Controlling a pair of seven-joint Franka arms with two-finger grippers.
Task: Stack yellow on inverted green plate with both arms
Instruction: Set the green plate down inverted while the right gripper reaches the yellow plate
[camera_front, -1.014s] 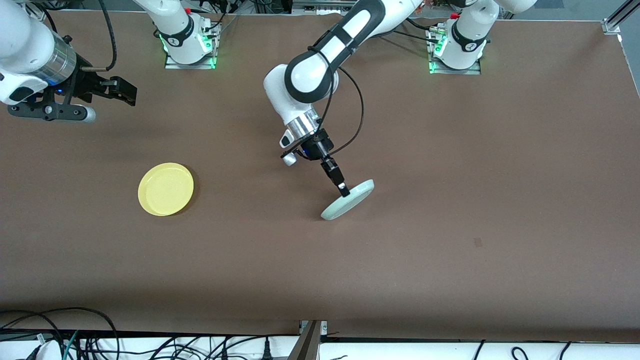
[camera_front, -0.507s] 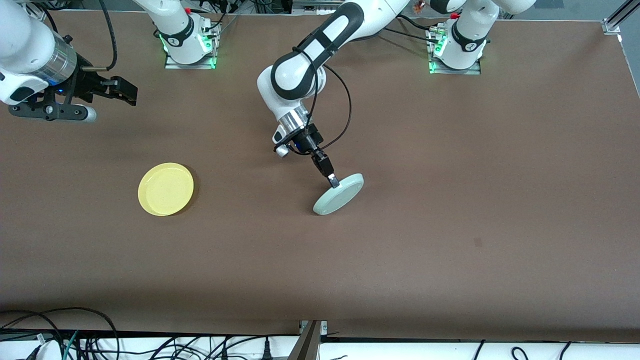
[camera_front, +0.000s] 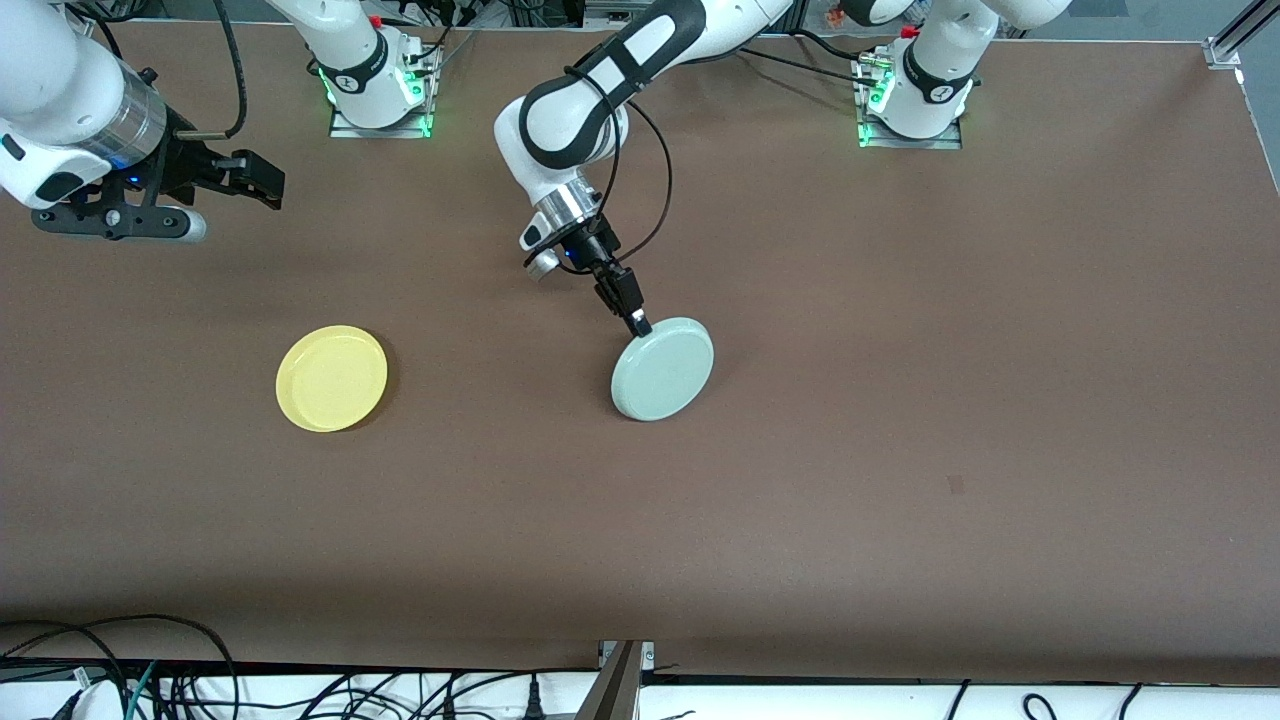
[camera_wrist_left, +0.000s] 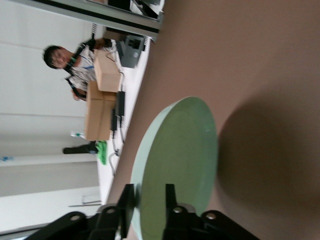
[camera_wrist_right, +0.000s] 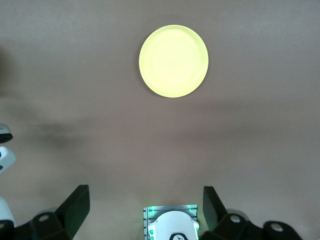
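My left claw (camera_front: 637, 325) at rim of green plate (camera_front: 663, 368), underside up mid surface (camera_front: 900, 450); fingers (camera_wrist_left: 169, 200) straddle rim w/ small gap. My right claw (camera_front: 262, 185) waits, wide apart. Yellow plate (camera_front: 331, 377) toward right arm's end.

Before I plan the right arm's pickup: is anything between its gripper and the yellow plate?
Nothing visible. The right gripper hangs open over bare table, and the yellow plate lies alone, nearer the front camera.
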